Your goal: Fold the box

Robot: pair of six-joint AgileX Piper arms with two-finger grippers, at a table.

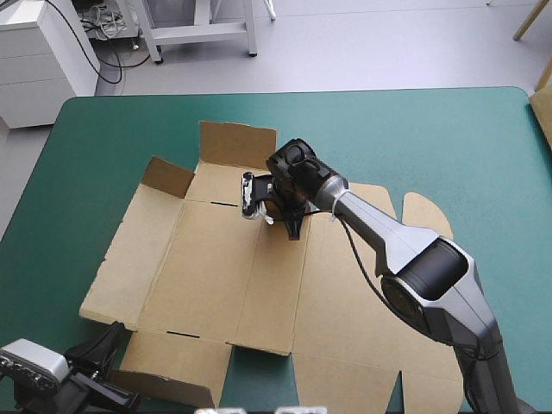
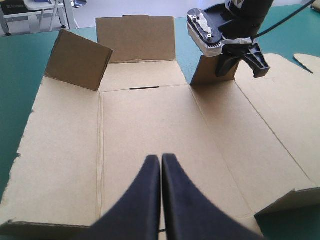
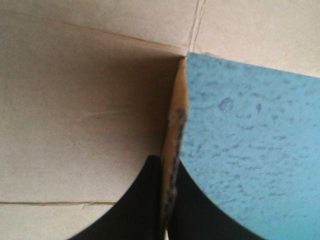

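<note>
Right wrist view first: finds the right gripper (image 3: 167,162) all but closed on the box (image 3: 75,100), with a thin upright flap (image 3: 173,140) of brown board pinched edge-on between its black fingers (image 3: 142,210). Shows flat brown panel with crease lines to one side of that flap and bare teal-green cover (image 3: 250,125) to the other. Places this grip, going by the high view, toward the far side of the sheet near its middle, with the right arm reaching in over the board from the near right. Turns up the left gripper (image 2: 160,159) in the left wrist view with fingers pressed together into one point, holding nothing, over the near-left part of the board; not touching it. Leaves the box spread wide and mostly flat on the table, a far flap (image 2: 135,37) standing upright and a corner flap (image 2: 80,57) tilted up beside it
</note>
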